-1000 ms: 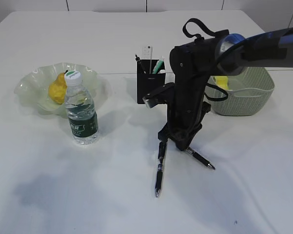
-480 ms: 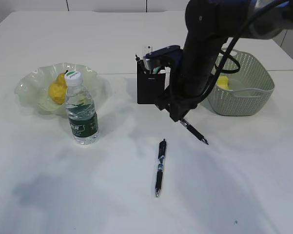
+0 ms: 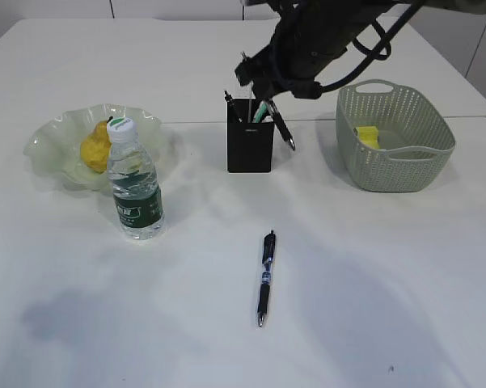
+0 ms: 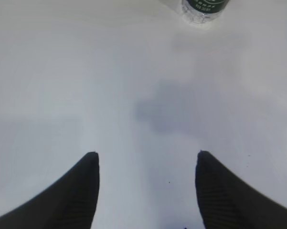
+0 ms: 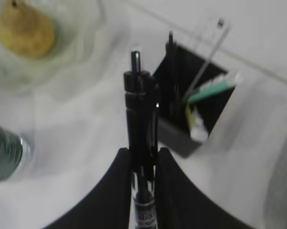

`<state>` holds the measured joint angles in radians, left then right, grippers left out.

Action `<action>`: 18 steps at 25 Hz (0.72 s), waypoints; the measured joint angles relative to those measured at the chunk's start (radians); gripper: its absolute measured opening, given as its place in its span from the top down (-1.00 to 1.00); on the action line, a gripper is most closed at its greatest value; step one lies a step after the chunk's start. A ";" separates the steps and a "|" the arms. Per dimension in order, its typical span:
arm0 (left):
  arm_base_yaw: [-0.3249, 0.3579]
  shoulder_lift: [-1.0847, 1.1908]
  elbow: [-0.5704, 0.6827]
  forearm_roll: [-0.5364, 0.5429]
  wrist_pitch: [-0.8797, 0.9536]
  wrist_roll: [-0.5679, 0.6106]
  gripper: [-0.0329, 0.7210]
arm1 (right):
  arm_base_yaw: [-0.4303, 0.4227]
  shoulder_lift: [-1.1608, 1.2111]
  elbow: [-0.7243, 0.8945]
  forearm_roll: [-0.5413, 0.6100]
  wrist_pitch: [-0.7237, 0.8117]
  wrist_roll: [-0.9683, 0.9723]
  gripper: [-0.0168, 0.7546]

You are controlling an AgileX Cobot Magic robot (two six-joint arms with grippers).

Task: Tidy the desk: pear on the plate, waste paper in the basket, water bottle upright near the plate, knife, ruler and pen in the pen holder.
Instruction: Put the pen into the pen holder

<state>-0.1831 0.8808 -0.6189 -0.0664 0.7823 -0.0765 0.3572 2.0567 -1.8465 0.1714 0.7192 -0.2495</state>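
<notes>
black pen (image 5: 141,119) pinched tight between the fingers of the right end effector (image 3: 268,90), which hangs just above the pen holder (image 3: 250,135); the pen's tip slants down beside the holder's right edge. below and to the left of that end effector the water bottle (image 3: 134,181) stands upright, just in front of the plate (image 3: 55,139) with the pear (image 3: 95,146) on it. to its right sits the basket (image 3: 396,137) with the waste paper (image 3: 367,136) inside. a second pen (image 3: 264,276) lies on the bench (image 3: 372,307), well below it. the left end effector (image 4: 147,188) hovers over bare bench, jaws spread apart and holding nothing, the bottle's base ahead of it.
</notes>
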 joint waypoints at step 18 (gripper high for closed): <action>0.000 0.000 0.000 0.004 0.016 0.000 -0.27 | -0.016 0.150 -0.001 0.168 -0.590 -0.001 0.76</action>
<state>-0.1831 0.8808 -0.6189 -0.0627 0.7983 -0.0765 0.3411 2.2064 -1.8480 0.3390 0.1291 -0.2502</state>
